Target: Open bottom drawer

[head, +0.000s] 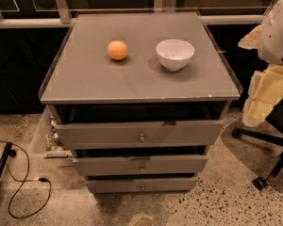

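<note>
The grey cabinet (85, 79) has three drawers stacked at its front. The bottom drawer (113, 185) is the lowest, with a flat grey front and a small round metal knob (142, 187) at its centre. A thin dark gap shows above its front. The middle drawer (108, 165) and the top drawer (99, 134) sit above it, and the top one stands a little out with a dark opening over it. My white arm hangs at the right edge, and my gripper (253, 113) is beside the cabinet's right side, well away from the knobs.
An orange (118, 50) and a white bowl (175, 53) stand on the cabinet top. An office chair base with castors (260, 182) is on the floor at right. A black cable (28, 192) lies at left. A clear bin (42, 135) of small items hangs on the cabinet's left side.
</note>
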Robot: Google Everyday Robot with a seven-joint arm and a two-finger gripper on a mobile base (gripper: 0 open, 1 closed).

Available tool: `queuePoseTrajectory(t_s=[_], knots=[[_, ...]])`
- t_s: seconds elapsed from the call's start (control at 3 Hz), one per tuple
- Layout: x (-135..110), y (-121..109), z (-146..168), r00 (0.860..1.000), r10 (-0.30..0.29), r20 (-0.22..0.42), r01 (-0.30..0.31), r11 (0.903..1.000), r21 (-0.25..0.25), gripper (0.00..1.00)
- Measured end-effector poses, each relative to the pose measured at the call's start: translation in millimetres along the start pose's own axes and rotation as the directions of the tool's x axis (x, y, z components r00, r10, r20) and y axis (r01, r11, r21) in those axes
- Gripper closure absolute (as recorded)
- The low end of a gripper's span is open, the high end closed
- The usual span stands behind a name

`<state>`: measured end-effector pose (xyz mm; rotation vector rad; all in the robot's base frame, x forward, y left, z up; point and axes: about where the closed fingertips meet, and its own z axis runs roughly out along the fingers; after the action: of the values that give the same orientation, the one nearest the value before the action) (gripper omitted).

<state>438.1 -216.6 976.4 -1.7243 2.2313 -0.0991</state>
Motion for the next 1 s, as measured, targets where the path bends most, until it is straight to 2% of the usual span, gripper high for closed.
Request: queuePoseTrajectory(t_s=[0.33,0.67,1.0], knots=[[0,0,0,1.0,-0.001,0.0,0.001,1.0,0.002,0.0],[15,15,22,1.0,-0.01,-0.015,0.009,0.9999,-0.01,0.0],[41,49,78,0.999,-0.042,0.014,0.043,0.9964,-0.074,0.0]])
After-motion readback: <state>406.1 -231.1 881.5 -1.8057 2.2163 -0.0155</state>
